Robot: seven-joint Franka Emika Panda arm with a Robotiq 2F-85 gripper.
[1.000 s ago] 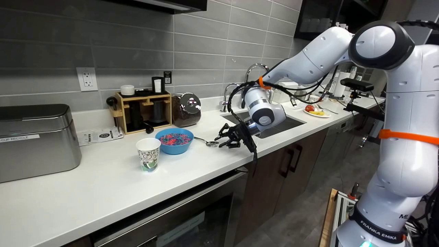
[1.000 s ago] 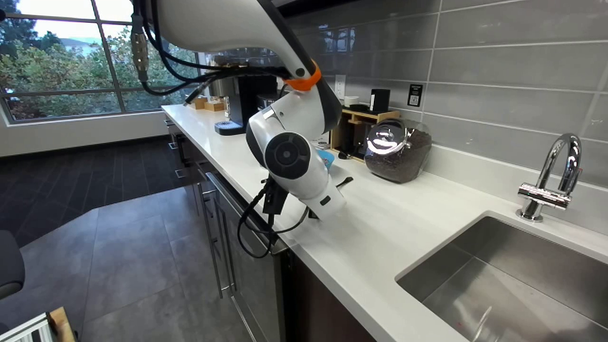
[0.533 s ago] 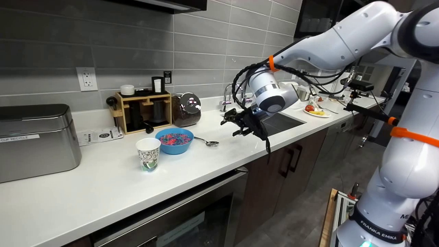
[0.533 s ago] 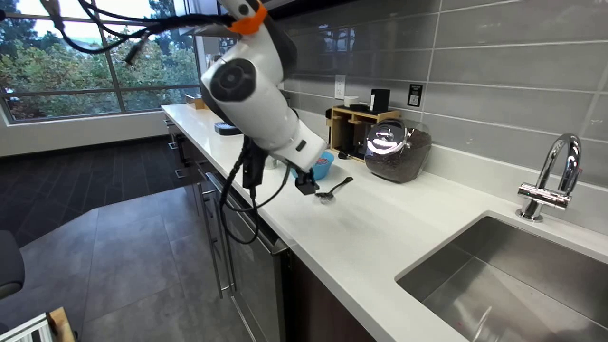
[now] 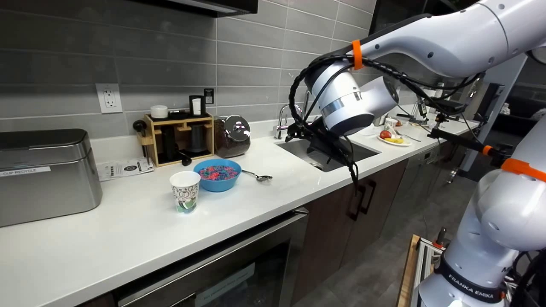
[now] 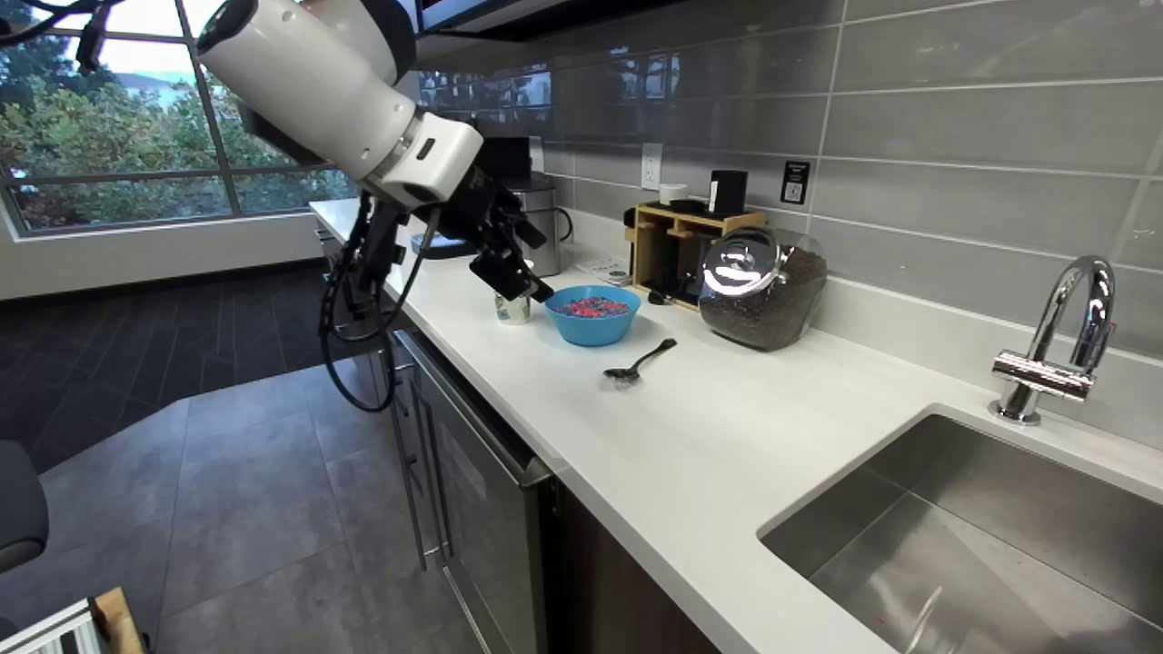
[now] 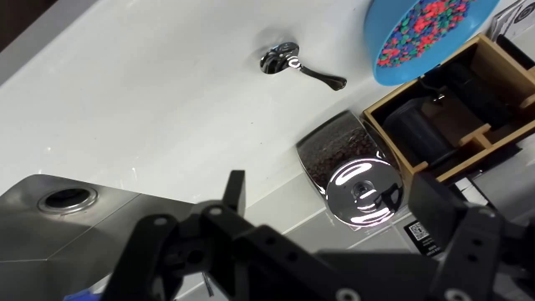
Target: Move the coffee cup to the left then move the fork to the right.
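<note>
The coffee cup (image 5: 185, 192), white with a swirl pattern and a green mark, stands upright on the counter; in an exterior view the cup (image 6: 512, 312) is partly behind the gripper. On the far side of the bowl lies the fork (image 5: 261, 177), a dark shiny metal utensil with a rounded, spoon-like head, flat on the counter. In the wrist view the fork (image 7: 292, 62) lies above the jaws, apart from them. My gripper (image 7: 332, 196) hangs raised over the counter, open, with nothing between its widely spread fingers. The cup is out of the wrist view.
A blue bowl (image 5: 217, 184) of coloured bits sits between cup and fork. Behind it stand a glass jar (image 5: 226, 147) and a wooden organizer (image 5: 211, 145). A steel bin (image 5: 55, 187) is at the far left, and a sink (image 6: 872, 509) is cut into the counter.
My gripper's jaws have spread apart, and the arm has risen away from the fork and drawn back toward the sink side in an exterior view. Cup, bowl and fork lie where they were.
</note>
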